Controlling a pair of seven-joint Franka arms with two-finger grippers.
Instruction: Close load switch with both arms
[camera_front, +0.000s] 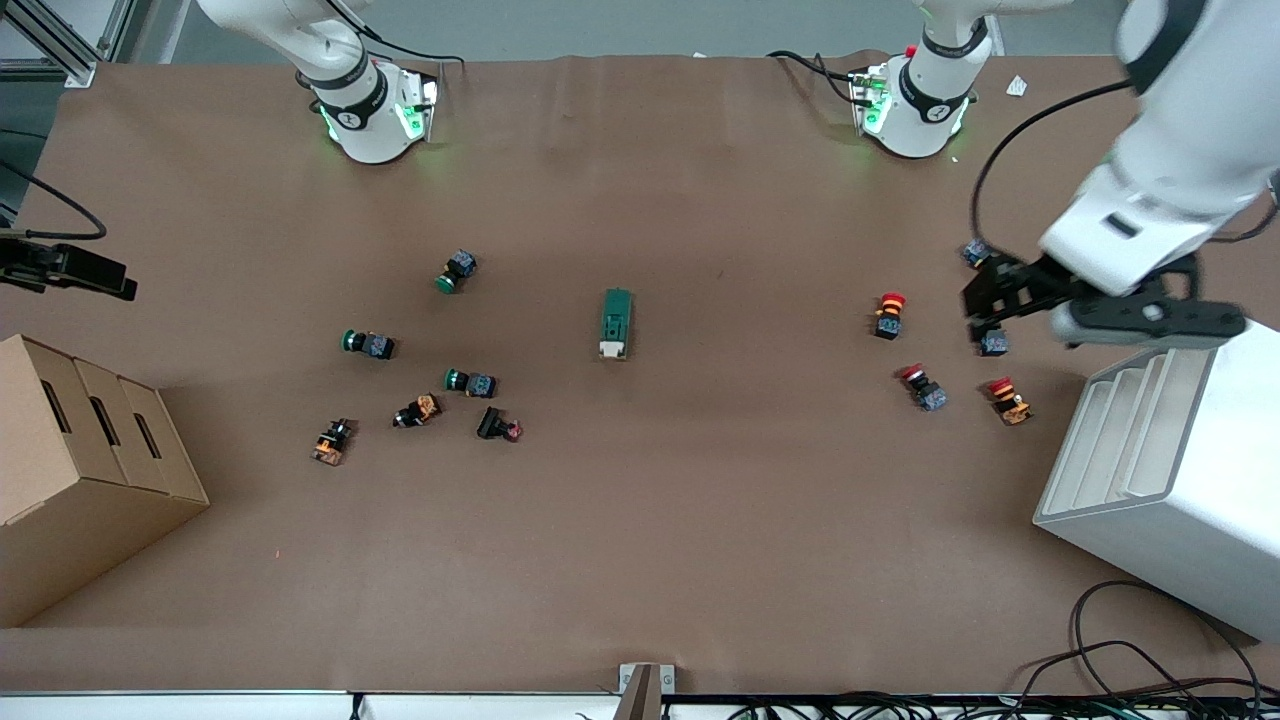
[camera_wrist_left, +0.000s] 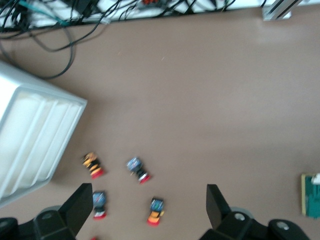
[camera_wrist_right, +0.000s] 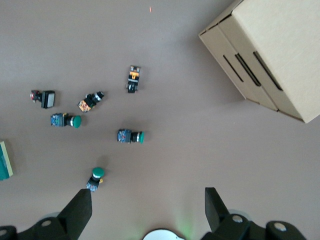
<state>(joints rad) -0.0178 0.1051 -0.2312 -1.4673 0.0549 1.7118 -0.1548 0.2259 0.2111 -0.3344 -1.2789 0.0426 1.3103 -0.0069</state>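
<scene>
Lighting even and bright, diffuse from overhead. The brown table (camera_front: 640, 540) shows no glare. Shadows are soft and short: a dim patch under the load switch (camera_front: 616, 323), a broader one beside the cardboard box (camera_front: 80, 470) and the white rack (camera_front: 1170, 470). Green glow spills from the arm bases (camera_front: 375, 120) onto the table near them. In the front view the left arm (camera_front: 1170, 160) is smeared at its edges. The left wrist view is soft overall, pushbuttons (camera_wrist_left: 137, 170) fuzzy, left gripper (camera_wrist_left: 147, 210) fingers dark. The right wrist view is crisper; the right gripper (camera_wrist_right: 147, 210) fingers sit in shade.
</scene>
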